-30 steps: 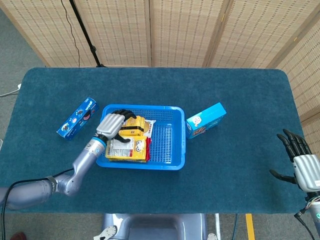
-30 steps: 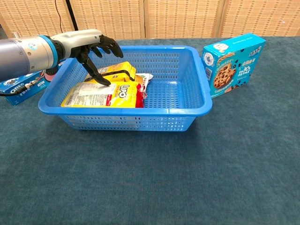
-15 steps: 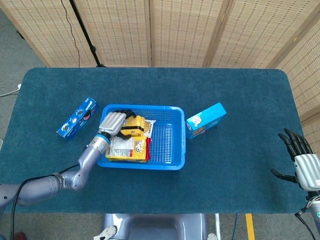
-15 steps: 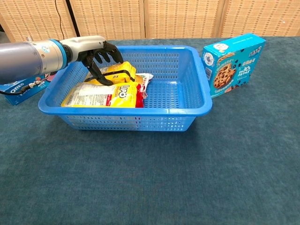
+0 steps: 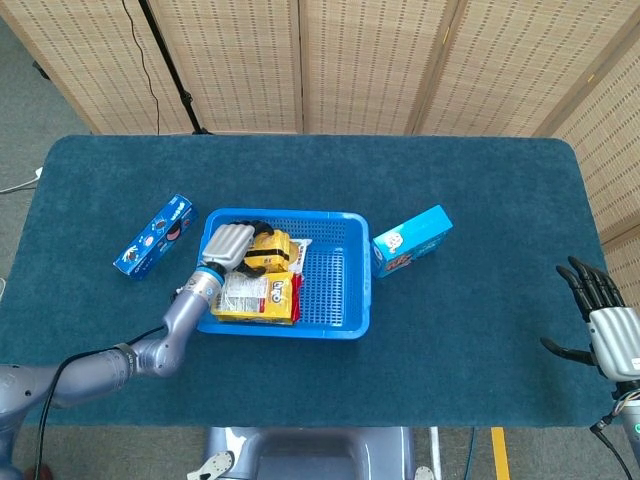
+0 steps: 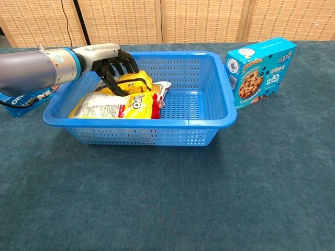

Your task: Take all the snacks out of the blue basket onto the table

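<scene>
Snacks remain in the blue perforated plastic basket point(image 6: 220, 94): a flat yellow packet point(image 6: 112, 106) lies along its left side, with a smaller yellow pack banded in black point(image 6: 131, 81) and a white-and-red wrapper point(image 6: 161, 90) behind it. Starting at the left of the dark teal worktop point(image 5: 470, 330), a blue cookie sleeve point(image 5: 155, 235) already lies outside the basket. Beside it, the left hand point(image 6: 112, 65) has sunk lower over the past second, already reaching inside and closing somewhat, its dark fingers now curled down around the banded yellow pack; whether they actually grip it, I cannot tell. That suggests a grasp is forming and a lift-out should follow. Right of the basket stands a light blue cookie box point(image 6: 261, 70), untouched. Far right, the right hand point(image 5: 605, 335) has stayed put, spread and holding nothing.
</scene>
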`<action>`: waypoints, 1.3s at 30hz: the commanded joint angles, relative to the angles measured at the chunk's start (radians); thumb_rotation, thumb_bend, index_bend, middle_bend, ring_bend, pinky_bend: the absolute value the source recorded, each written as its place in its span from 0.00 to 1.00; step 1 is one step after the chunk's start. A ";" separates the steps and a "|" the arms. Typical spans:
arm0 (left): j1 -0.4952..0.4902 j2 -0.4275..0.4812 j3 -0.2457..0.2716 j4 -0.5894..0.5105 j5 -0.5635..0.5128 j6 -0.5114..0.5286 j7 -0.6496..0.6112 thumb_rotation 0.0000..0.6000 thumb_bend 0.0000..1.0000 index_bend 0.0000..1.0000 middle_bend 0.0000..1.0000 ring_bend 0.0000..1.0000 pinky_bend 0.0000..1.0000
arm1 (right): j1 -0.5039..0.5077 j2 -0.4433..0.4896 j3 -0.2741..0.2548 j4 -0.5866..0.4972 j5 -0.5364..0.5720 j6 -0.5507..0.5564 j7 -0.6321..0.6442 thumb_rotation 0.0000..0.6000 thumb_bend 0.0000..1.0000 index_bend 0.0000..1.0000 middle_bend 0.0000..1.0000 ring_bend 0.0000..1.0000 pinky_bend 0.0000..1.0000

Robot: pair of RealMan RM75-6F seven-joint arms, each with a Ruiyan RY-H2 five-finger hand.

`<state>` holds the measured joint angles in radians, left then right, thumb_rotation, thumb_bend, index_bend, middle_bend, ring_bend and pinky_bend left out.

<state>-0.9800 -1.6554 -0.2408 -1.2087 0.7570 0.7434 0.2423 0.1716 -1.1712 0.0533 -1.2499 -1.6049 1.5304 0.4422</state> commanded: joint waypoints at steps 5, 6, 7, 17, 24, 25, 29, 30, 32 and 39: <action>0.003 -0.022 -0.002 0.007 0.002 0.048 0.021 1.00 0.43 0.49 0.43 0.40 0.58 | 0.000 0.000 0.000 0.001 0.000 0.001 0.002 1.00 0.00 0.00 0.00 0.00 0.06; 0.007 -0.021 -0.006 0.001 0.013 0.058 0.014 1.00 0.44 0.50 0.44 0.41 0.59 | 0.000 0.000 0.000 0.001 -0.001 0.001 0.003 1.00 0.00 0.00 0.00 0.00 0.06; 0.013 -0.016 -0.011 -0.010 0.027 0.071 0.005 1.00 0.45 0.51 0.45 0.41 0.59 | 0.000 0.000 0.000 0.002 -0.001 0.001 0.004 1.00 0.00 0.00 0.00 0.00 0.06; 0.069 0.107 -0.061 -0.182 0.143 0.157 -0.083 1.00 0.45 0.51 0.45 0.42 0.59 | -0.001 0.003 -0.002 -0.004 -0.007 0.008 0.004 1.00 0.00 0.00 0.00 0.00 0.06; 0.150 0.270 -0.109 -0.285 0.213 0.222 -0.197 1.00 0.43 0.51 0.45 0.42 0.59 | -0.006 0.007 -0.006 -0.015 -0.018 0.021 0.003 1.00 0.00 0.00 0.00 0.00 0.06; 0.167 0.297 -0.112 -0.276 0.215 0.223 -0.218 1.00 0.43 0.51 0.45 0.41 0.59 | -0.006 0.008 -0.008 -0.017 -0.020 0.023 0.002 1.00 0.00 0.00 0.00 0.00 0.06; 0.213 0.362 -0.085 -0.236 0.236 0.168 -0.304 1.00 0.41 0.50 0.45 0.41 0.59 | -0.006 0.009 -0.010 -0.024 -0.026 0.025 -0.003 1.00 0.00 0.00 0.00 0.00 0.06; 0.226 0.374 -0.075 -0.227 0.252 0.156 -0.331 1.00 0.41 0.50 0.45 0.41 0.59 | -0.006 0.010 -0.010 -0.025 -0.027 0.026 -0.005 1.00 0.00 0.00 0.00 0.00 0.06; 0.256 0.395 -0.036 -0.206 0.315 0.139 -0.382 1.00 0.41 0.50 0.45 0.41 0.59 | -0.006 0.011 -0.011 -0.028 -0.027 0.026 -0.009 1.00 0.00 0.00 0.00 0.00 0.06; 0.358 0.434 0.102 -0.153 0.558 0.151 -0.605 1.00 0.39 0.48 0.44 0.40 0.59 | -0.009 0.014 -0.014 -0.039 -0.032 0.031 -0.017 1.00 0.00 0.00 0.00 0.00 0.06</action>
<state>-0.6794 -1.2502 -0.2094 -1.3980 1.2128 0.8945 -0.2620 0.1626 -1.1576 0.0397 -1.2883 -1.6364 1.5613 0.4254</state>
